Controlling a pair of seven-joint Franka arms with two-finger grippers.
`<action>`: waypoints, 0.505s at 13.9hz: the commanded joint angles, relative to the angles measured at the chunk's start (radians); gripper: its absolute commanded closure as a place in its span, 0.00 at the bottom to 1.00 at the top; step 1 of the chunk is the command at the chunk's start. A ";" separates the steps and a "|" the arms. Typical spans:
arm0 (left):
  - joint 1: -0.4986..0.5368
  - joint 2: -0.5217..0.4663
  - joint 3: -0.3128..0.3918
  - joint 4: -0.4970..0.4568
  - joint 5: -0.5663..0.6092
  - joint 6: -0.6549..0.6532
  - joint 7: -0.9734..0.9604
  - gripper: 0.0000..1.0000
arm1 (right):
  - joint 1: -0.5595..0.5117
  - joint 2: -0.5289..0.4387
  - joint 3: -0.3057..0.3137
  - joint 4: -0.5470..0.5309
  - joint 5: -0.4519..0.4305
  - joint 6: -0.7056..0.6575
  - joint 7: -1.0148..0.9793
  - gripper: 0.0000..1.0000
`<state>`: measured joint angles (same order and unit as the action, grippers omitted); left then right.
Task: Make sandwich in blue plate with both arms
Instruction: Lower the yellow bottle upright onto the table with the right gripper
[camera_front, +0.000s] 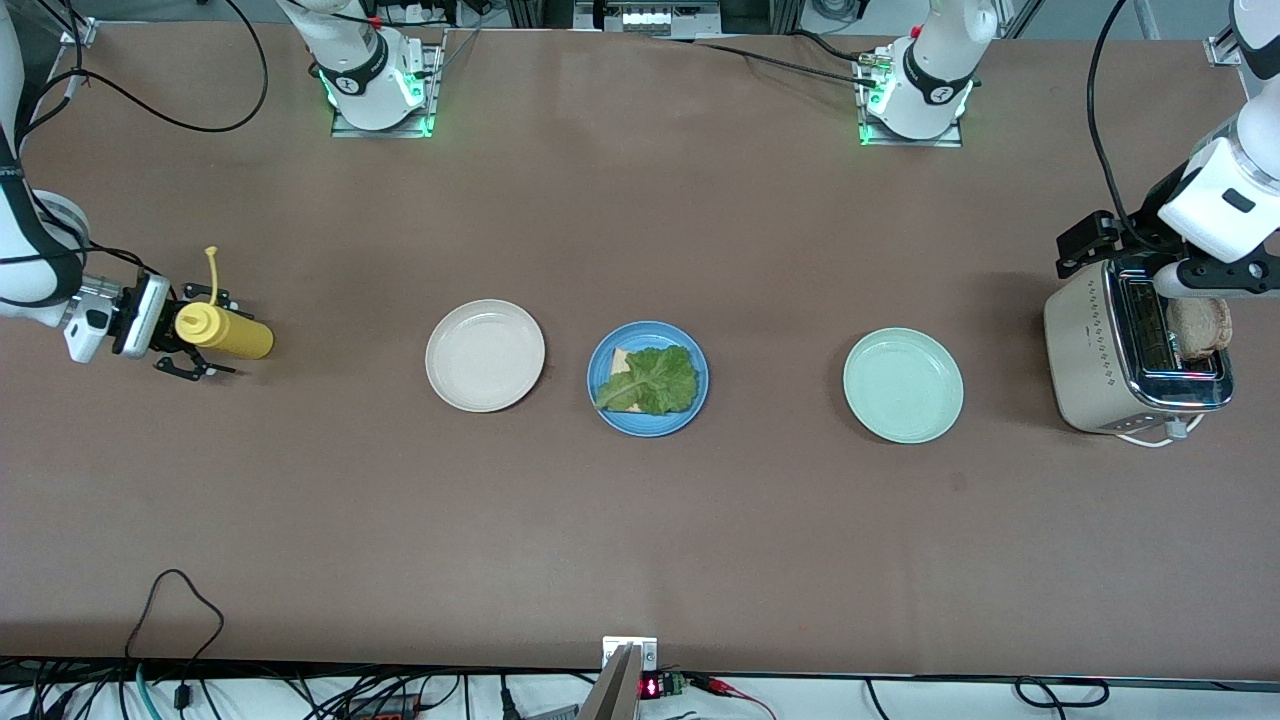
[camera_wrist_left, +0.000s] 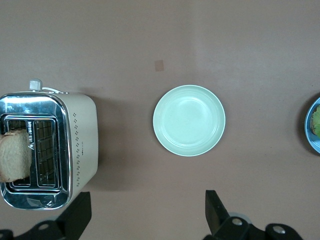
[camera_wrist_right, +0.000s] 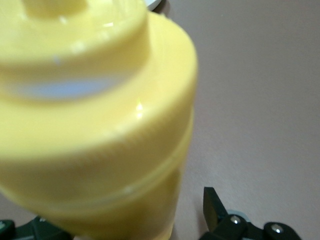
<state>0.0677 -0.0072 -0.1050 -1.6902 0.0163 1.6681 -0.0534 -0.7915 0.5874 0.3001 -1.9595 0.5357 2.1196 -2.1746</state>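
Ruffled lettuce (camera_front: 652, 379) covers bread, blue plate (camera_front: 647, 425).

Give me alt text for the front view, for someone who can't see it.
A blue plate at the table's middle holds a bread slice under a lettuce leaf, between a cream plate and a mint plate. The right claw sits open around a yellow squeeze bottle; the left claw hangs open over a toaster holding another bread slice.

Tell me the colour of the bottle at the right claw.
Yellow bottle, cap included; the front view shows it best.
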 joint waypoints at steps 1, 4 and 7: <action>0.001 -0.010 -0.002 0.009 -0.012 -0.014 -0.002 0.00 | -0.038 -0.001 0.014 0.010 0.004 -0.007 -0.002 0.00; 0.001 -0.010 -0.002 0.009 -0.012 -0.014 -0.002 0.00 | -0.051 -0.004 0.013 0.010 -0.003 -0.009 -0.005 0.00; 0.000 -0.010 -0.002 0.009 -0.012 -0.018 -0.002 0.00 | -0.052 -0.008 0.002 0.011 -0.014 -0.010 -0.005 0.00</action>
<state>0.0673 -0.0071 -0.1052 -1.6902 0.0163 1.6681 -0.0534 -0.8282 0.5860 0.2981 -1.9532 0.5309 2.1195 -2.1756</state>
